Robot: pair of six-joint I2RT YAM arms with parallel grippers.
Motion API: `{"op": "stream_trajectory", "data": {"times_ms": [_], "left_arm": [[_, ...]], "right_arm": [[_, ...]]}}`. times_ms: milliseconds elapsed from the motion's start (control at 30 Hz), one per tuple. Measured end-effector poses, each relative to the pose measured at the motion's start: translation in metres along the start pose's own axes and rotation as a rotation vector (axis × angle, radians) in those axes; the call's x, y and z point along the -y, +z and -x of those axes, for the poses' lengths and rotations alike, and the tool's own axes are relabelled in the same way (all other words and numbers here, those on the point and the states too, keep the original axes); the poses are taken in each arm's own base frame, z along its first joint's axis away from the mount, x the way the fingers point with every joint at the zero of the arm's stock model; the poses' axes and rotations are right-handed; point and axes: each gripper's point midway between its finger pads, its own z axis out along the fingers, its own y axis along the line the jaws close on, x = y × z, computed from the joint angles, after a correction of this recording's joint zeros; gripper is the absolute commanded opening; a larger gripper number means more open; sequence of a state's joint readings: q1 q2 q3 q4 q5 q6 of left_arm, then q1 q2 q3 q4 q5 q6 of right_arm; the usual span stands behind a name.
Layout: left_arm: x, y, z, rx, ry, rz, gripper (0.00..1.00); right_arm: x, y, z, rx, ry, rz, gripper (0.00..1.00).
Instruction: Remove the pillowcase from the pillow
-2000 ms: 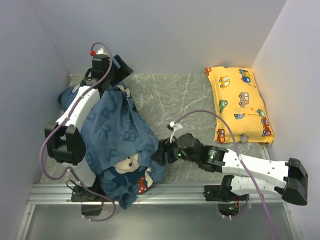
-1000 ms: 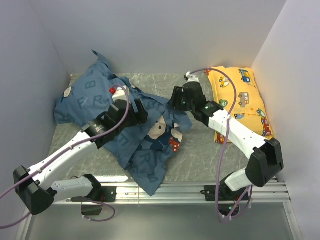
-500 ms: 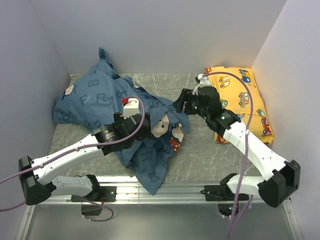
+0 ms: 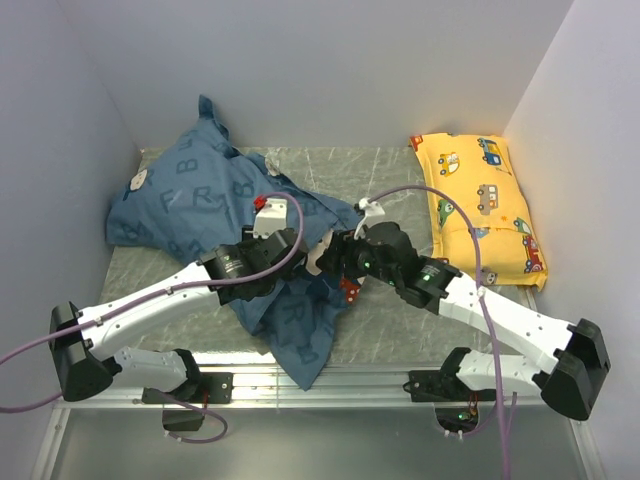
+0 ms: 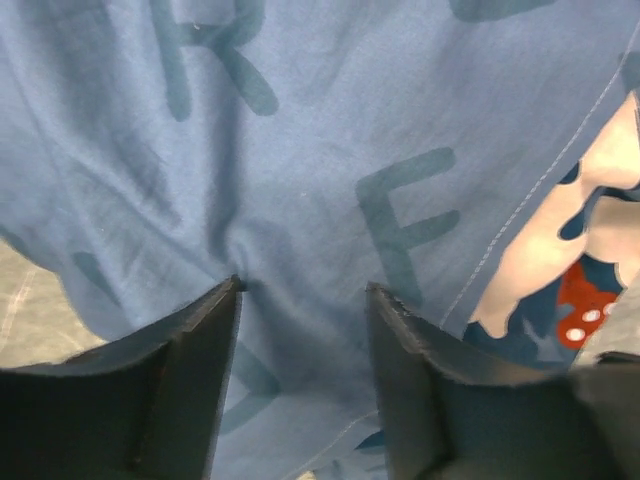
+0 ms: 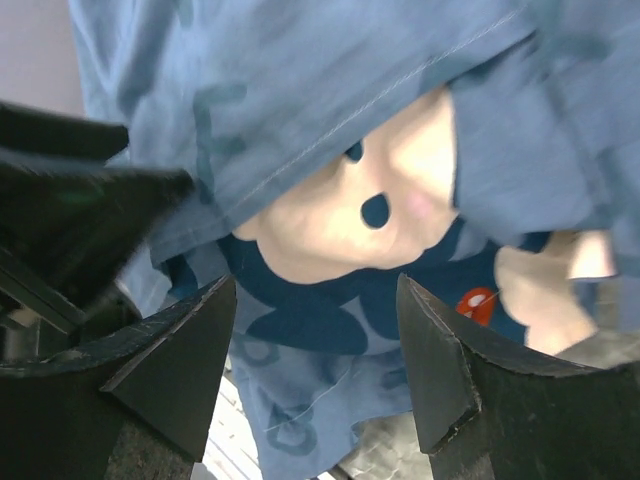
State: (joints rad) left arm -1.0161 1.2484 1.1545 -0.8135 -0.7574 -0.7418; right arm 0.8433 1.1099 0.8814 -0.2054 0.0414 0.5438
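Note:
The dark blue pillowcase [image 4: 190,195] lies crumpled across the left and middle of the table, with a flap reaching the front rail. The pillow is in plain view. My left gripper [image 4: 292,262] is closing above the cloth in the middle. In the left wrist view its jaws [image 5: 303,288] stand apart, with lettered blue pillowcase cloth [image 5: 320,130] lying below the tips. My right gripper [image 4: 340,255] comes in from the right, just beside the left one. It hangs open [image 6: 315,285] over a cream bear face [image 6: 360,215] printed on the pillowcase [image 6: 300,90], with nothing pinched.
A yellow vehicle-print pillow [image 4: 482,205] lies along the right wall at the back. A metal rail [image 4: 350,378] runs along the table's front edge. White walls close in the left, back and right sides. Cables loop over both arms.
The right arm has swung from beside the yellow pillow down to the middle of the pillowcase. The left gripper has stayed above the cloth and its jaws have narrowed.

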Motion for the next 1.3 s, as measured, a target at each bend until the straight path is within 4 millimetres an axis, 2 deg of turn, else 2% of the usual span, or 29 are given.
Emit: {"op": "stream_trajectory", "data": {"times_ms": [67, 100, 200, 267, 367, 400, 433, 467, 533, 567, 600, 733, 867, 1033, 1167, 1233, 1300], "left_arm": [[-0.002, -0.001, 0.001, 0.003, 0.003, 0.010, 0.45], [-0.003, -0.001, 0.002, 0.005, 0.005, 0.014, 0.34], [-0.007, -0.001, 0.007, 0.013, 0.010, 0.029, 0.17], [-0.009, 0.001, 0.010, 0.015, 0.010, 0.037, 0.15], [-0.013, 0.003, 0.014, 0.011, 0.007, 0.042, 0.42], [-0.013, 0.002, 0.015, 0.011, 0.010, 0.039, 0.59], [-0.012, 0.002, 0.016, 0.009, 0.016, 0.032, 0.66], [-0.010, 0.001, 0.017, 0.009, 0.009, 0.021, 0.70], [-0.008, -0.003, 0.018, 0.007, 0.007, -0.002, 0.78], [-0.007, -0.006, 0.019, 0.006, 0.008, -0.020, 0.80], [-0.006, -0.010, 0.020, 0.007, 0.003, -0.042, 0.83], [0.002, -0.028, 0.024, 0.016, 0.000, -0.137, 0.89], [0.017, -0.037, 0.011, -0.006, 0.044, -0.196, 0.92], [0.017, -0.026, -0.018, -0.059, 0.117, -0.151, 0.94], [0.008, -0.020, -0.018, -0.038, 0.114, -0.084, 0.95], [0.006, -0.016, -0.016, -0.024, 0.113, -0.052, 0.92], [0.004, -0.012, -0.017, -0.018, 0.123, -0.027, 0.83]], "right_arm": [[-0.004, 0.005, -0.010, -0.017, 0.000, 0.010, 0.72], [-0.006, 0.008, -0.014, -0.026, 0.000, 0.014, 0.72], [-0.015, 0.018, -0.027, -0.055, -0.010, 0.026, 0.73], [-0.018, 0.024, -0.034, -0.068, -0.016, 0.031, 0.72], [-0.022, 0.034, -0.045, -0.092, -0.019, 0.032, 0.70], [-0.021, 0.036, -0.048, -0.099, -0.019, 0.029, 0.66], [-0.021, 0.038, -0.051, -0.106, -0.019, 0.026, 0.60], [-0.021, 0.039, -0.051, -0.106, -0.017, 0.025, 0.44], [-0.020, 0.042, -0.052, -0.104, -0.015, 0.020, 0.26], [-0.020, 0.043, -0.051, -0.101, -0.009, 0.017, 0.11], [-0.019, 0.044, -0.051, -0.097, -0.007, 0.014, 0.08], [-0.018, 0.045, -0.047, -0.079, 0.008, 0.001, 0.04], [-0.018, 0.043, -0.043, -0.062, 0.010, -0.004, 0.03], [-0.021, 0.038, -0.036, -0.039, 0.016, 0.006, 0.02], [-0.023, 0.033, -0.032, -0.027, 0.027, 0.016, 0.02], [-0.023, 0.030, -0.031, -0.021, 0.033, 0.020, 0.02], [-0.023, 0.029, -0.032, -0.020, 0.036, 0.020, 0.02]]}}
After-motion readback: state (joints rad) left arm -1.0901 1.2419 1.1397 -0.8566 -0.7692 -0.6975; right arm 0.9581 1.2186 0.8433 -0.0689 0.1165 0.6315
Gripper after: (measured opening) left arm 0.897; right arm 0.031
